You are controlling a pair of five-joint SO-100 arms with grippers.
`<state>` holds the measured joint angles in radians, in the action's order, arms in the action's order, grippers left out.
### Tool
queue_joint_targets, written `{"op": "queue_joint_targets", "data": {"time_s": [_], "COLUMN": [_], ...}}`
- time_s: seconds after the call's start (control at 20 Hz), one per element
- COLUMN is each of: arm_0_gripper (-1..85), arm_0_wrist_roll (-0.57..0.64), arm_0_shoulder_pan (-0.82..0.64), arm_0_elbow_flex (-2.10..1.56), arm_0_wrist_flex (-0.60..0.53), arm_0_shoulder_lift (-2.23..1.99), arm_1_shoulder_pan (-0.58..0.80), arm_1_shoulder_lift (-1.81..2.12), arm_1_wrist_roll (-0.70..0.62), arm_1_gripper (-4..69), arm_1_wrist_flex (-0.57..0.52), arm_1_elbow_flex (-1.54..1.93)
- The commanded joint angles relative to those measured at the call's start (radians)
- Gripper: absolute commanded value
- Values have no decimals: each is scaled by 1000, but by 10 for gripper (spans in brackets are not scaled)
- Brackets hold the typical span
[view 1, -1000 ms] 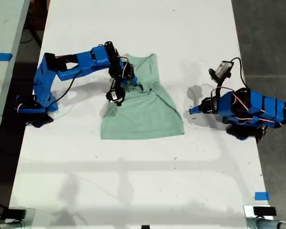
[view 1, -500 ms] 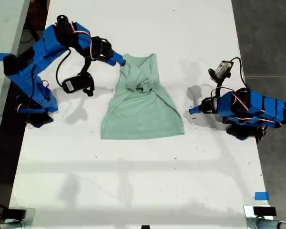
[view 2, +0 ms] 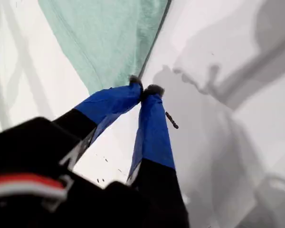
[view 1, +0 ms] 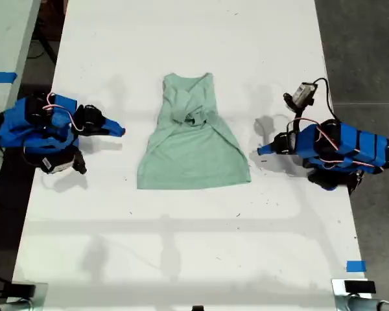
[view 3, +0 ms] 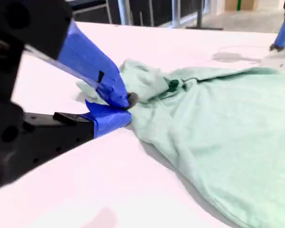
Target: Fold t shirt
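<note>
no text, label, brand, number or sign can be read in any of the three views.

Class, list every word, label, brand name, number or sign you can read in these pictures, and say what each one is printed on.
None can be read.
The t shirt shows a dark neck label, too blurred to read.
The blue tape on the table is blank.
</note>
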<state>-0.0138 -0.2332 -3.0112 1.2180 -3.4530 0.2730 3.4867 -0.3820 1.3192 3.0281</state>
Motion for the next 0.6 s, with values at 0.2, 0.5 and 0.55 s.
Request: {"op": "queue_joint_targets", "data": {"time_s": [0.2, 0.5, 0.55], "arm_0_gripper": [7, 0, 0], "arm_0_wrist_roll": [-37, -35, -35], "arm_0_shoulder_pan": [-26, -21, -18], "arm_0_elbow_flex": [-196, -204, -204], "arm_0_wrist_flex": [-149, -150, -150], "arm_0_shoulder_lift": [-80, -80, -80], "arm_1_shoulder_pan": [8, -3, -3], "arm_1_shoulder_lift": [15, 15, 15], "arm_1_wrist_roll": [28, 35, 35], "arm_1_gripper": [21, 19, 19], "arm_1_wrist_flex": [2, 2, 2], "arm_1_elbow_flex": [84, 84, 84]}}
